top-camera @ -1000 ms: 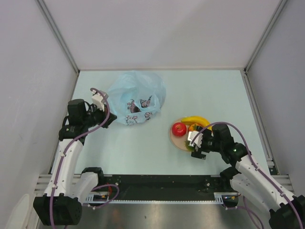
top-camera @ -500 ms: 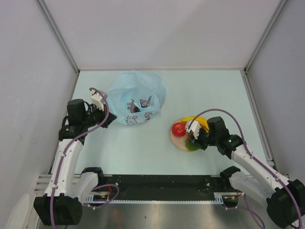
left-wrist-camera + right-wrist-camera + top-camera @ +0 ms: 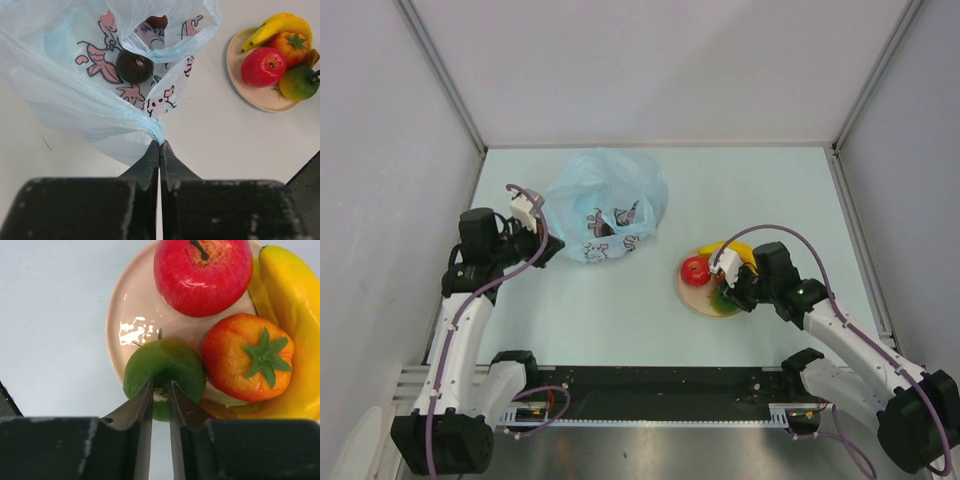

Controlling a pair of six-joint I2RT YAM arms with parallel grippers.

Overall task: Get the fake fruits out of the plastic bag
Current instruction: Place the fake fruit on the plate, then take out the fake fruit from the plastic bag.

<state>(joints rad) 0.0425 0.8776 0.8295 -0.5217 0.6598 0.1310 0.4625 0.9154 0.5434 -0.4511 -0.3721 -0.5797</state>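
Note:
The light-blue plastic bag [image 3: 605, 200] lies at the back left, and my left gripper [image 3: 160, 144] is shut on a bunched fold of its edge. Inside the bag [image 3: 65, 100] a dark purple fruit [image 3: 134, 66] shows through the mouth. A red apple [image 3: 202, 275], an orange fruit [image 3: 245, 357], a banana [image 3: 295, 315] and a green fruit [image 3: 165, 370] lie on the beige plate [image 3: 135, 315]. My right gripper [image 3: 160, 387] is over the plate's near edge, its jaws closed narrowly round the green fruit's stem hollow.
The plate [image 3: 692, 298] sits right of centre on the pale table, about a hand's width from the bag. Grey walls stand on three sides. A second dark shape [image 3: 157, 21] shows deeper in the bag.
My right gripper moved from the plate's near edge in over the green fruit, and its jaws went from wide open to nearly closed. The left arm and the bag stayed put.

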